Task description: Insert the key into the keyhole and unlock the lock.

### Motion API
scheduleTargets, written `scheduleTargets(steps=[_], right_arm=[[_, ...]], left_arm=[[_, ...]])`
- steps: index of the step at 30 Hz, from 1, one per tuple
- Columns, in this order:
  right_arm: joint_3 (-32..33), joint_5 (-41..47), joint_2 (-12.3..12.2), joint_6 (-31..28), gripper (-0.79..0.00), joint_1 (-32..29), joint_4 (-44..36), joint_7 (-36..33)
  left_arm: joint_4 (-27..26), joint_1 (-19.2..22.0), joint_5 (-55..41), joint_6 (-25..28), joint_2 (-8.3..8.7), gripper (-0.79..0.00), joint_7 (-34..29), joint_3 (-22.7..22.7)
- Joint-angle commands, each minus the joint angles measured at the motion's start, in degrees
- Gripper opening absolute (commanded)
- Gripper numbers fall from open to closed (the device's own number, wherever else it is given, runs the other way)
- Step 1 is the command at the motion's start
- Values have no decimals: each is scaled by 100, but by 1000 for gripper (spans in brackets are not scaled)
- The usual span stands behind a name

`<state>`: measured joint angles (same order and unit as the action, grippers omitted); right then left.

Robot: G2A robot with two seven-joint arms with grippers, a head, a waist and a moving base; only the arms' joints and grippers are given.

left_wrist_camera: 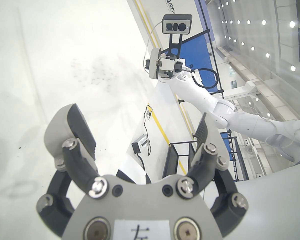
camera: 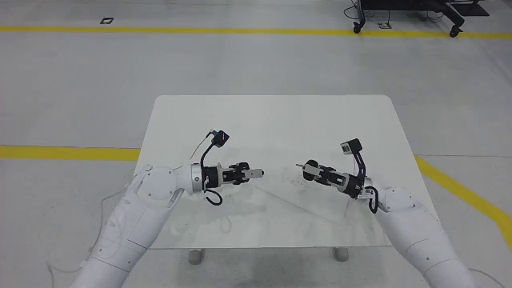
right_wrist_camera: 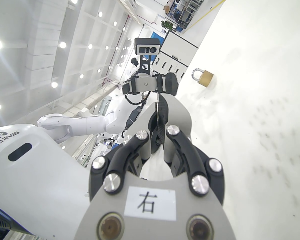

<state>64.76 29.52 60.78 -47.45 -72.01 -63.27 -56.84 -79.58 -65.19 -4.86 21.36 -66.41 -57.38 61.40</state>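
Closest in its own wrist view, the left gripper (left_wrist_camera: 140, 121) has its ribbed fingers spread wide with nothing between them. The right gripper (right_wrist_camera: 161, 101) has its fingers pressed together. From above, a thin tip (camera: 298, 166) pokes out of its front; what it is cannot be told. The two grippers face each other, near but apart, over the near half of the table (camera: 272, 128). The right wrist view adds the lock (right_wrist_camera: 204, 78), a brass padlock with a silver shackle, lying on the table below the left gripper. The tabletop is white and scuffed with dark specks. Farther off lie a grey floor, yellow lines (camera: 240, 29) and a black wheeled cart (camera: 412, 0).
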Motion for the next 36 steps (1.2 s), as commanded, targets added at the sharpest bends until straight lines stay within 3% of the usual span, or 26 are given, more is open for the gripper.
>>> scheduleTargets(steps=[1, 4, 9, 12, 14, 20, 24, 27, 36], right_arm=[[0, 0, 0, 0, -785, -1, -1, 0], [0, 0, 0, 0, -785, -1, -1, 0], [0, 0, 0, 0, -785, -1, -1, 0], [0, 0, 0, 0, -785, -1, -1, 0], [0, 0, 0, 0, -785, -1, -1, 0], [0, 0, 0, 0, -785, -1, -1, 0], [0, 0, 0, 0, -785, -1, -1, 0], [0, 0, 0, 0, -785, -1, -1, 0], [0, 0, 0, 0, -785, -1, -1, 0]], left_arm=[[-109, 3, 190, -105, 15, 0, 208, 67], [-644, -133, 783, -313, 139, 0, 472, 536], [-2124, -910, 2935, -1119, 441, 0, 603, 1626], [-2761, -1299, 4583, -1579, 536, 0, 287, 1613], [-2861, -1370, 5169, -1863, 541, 0, 103, 1396], [-2105, -736, 5938, -2528, 375, 0, -45, 305], [-1388, -113, 5913, -2887, 188, -234, 9, -302], [-1088, 166, 5844, -3025, 82, -332, -17, -593], [-725, 413, 5932, -3303, -55, -468, -61, -891]])
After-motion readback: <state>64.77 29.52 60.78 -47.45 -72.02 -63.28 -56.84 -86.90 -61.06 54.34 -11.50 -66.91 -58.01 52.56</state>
